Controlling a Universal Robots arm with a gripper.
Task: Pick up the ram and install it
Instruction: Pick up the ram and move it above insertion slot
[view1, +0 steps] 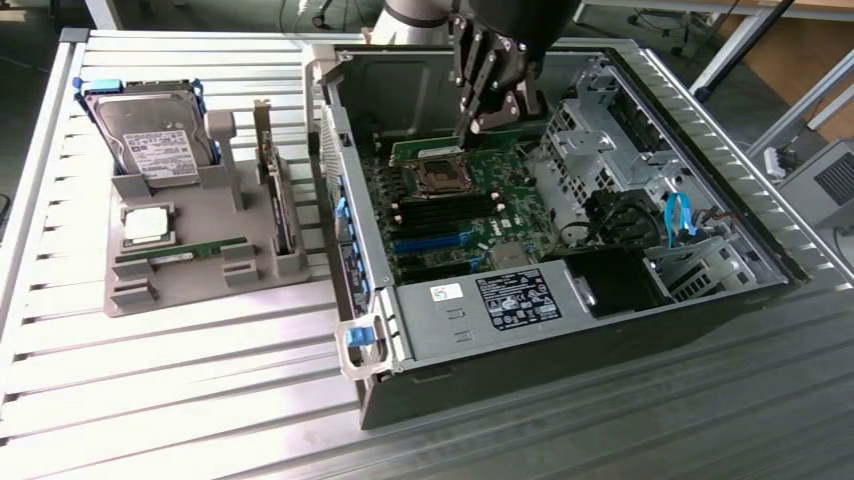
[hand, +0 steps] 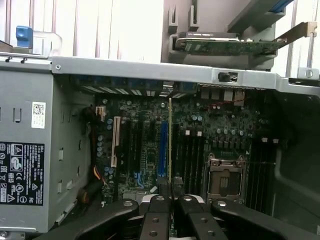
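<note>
One ram (hand: 170, 145) is clamped edge-on between my gripper's (hand: 170, 199) jaws, hanging inside the case (view1: 561, 380) above the board (hand: 145, 150). From the wrist view it lines up between the blue slot (hand: 163, 145) and the black slots (hand: 192, 157) beside the socket (hand: 225, 177). I can't tell whether its far edge touches anything. A second stick (view1: 180, 255) lies in the grey tray (view1: 200, 212) on the tabletop (view1: 160, 400), well apart from the case. I judge the pickup done and the installing in hand. As I read it, the next move calls for squaring the stick's edge with one black slot, keeping it upright, and pressing evenly so both ends seat without skewing.
</note>
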